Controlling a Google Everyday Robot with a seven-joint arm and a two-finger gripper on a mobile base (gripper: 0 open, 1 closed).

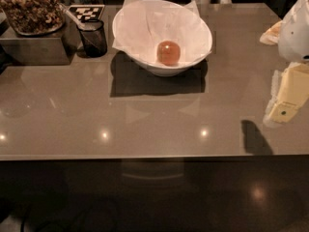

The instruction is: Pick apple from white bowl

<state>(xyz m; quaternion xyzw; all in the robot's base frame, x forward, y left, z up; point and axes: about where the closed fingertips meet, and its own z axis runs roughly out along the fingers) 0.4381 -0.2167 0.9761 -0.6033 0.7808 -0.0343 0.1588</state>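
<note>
The apple [168, 52] is small, round and reddish-orange. It lies inside the white bowl [193, 57], a wide bowl lined with white paper whose corners stick up, at the back middle of the table. My gripper [283, 111] shows as a pale yellowish part at the far right edge of the view, below the white arm [297, 30]. It hangs above the table's right side, well to the right of the bowl and nearer the front, holding nothing that I can see. Its shadow [256, 137] falls on the table below it.
A small dark cup [93, 38] with a spoon stands just left of the bowl. A tray of nuts [29, 7] sits on a grey box [34, 50] at the back left, with a checkered tag [87, 12] beside it. The table's front edge [145, 156] runs across the view.
</note>
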